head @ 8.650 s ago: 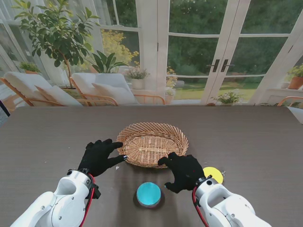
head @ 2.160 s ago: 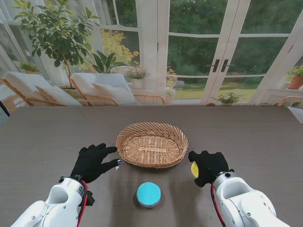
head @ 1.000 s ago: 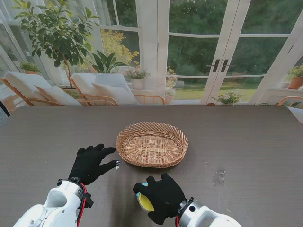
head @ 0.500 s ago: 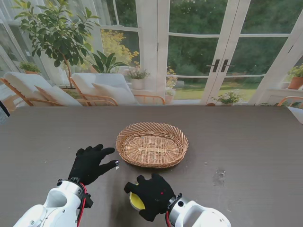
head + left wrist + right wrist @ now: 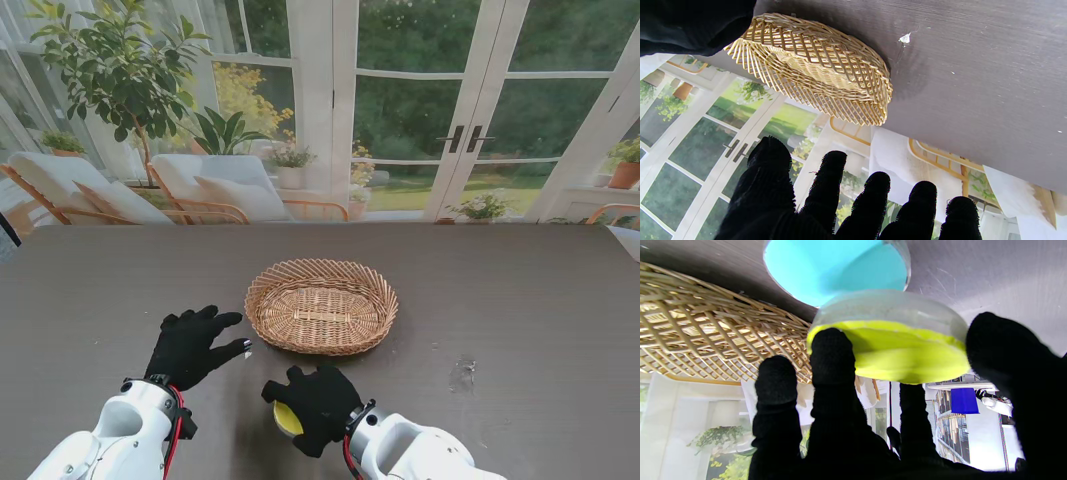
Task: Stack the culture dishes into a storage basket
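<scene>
You have a dark, grey-brown wood-grain table (image 5: pixel 520 290) under everything. On it the oval wicker basket (image 5: pixel 321 305) sits near the middle. Nearer to me, the blue dish (image 5: pixel 836 266) lies flat on the top just beside the basket. To the right of the basket you can see a pale smudge (image 5: pixel 462 374).
</scene>
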